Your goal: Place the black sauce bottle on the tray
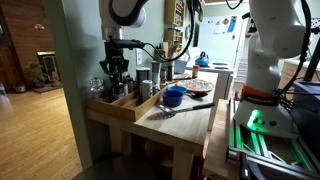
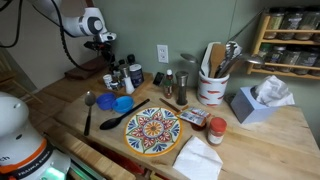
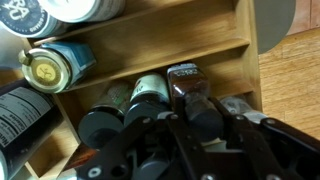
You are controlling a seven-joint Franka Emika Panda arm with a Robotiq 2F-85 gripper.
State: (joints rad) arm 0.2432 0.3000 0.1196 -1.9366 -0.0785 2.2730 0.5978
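The black sauce bottle (image 3: 184, 82) is clamped in the gripper (image 3: 185, 112) over the tray (image 3: 160, 50) near a worktop corner, and is not yet released.

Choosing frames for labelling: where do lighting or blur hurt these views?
In an exterior view, the bright background leaves the gripper and tray dim; in an exterior view, the plate is evenly lit; in the wrist view, the gripper's near parts look dark and soft.

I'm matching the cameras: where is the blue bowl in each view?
Exterior view: the round blue bowl sits mid-frame.
Exterior view: the bowl sits left of centre.
Wrist view: not in it.
Landmark: the round painted plate beside it in both exterior views.
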